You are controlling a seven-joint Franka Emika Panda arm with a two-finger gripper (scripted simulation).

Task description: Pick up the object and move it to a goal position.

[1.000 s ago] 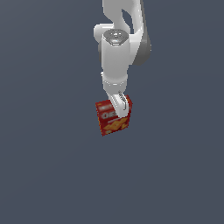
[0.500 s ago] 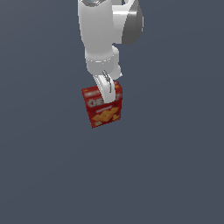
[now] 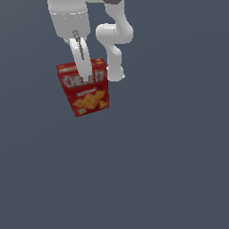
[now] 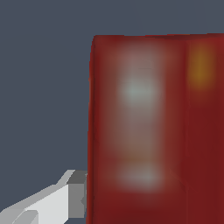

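Exterior view: the white Panda arm (image 3: pixel 114 38) enters from the top of the frame, and its gripper (image 3: pixel 83 74) is clamped on the red cracker box (image 3: pixel 84 87), which sits in the upper left of the frame. One pale finger (image 3: pixel 82 62) lies across the box's front face, over the white lettering; the other finger is hidden behind the box. The box is tilted, its top edge leaning toward the exterior view's left, with the picture of orange square crackers on the lower half of its front. It hangs against the uniform dark grey-blue background (image 3: pixel 170 156), with no surface visibly touching it. Wrist view: the cracker box (image 4: pixel 153 131) fills most of the frame as a blurred red panel with pale smudges and one orange patch near the top right; a grey-white fingertip (image 4: pixel 72 192) presses against its edge at the lower left of the frame.
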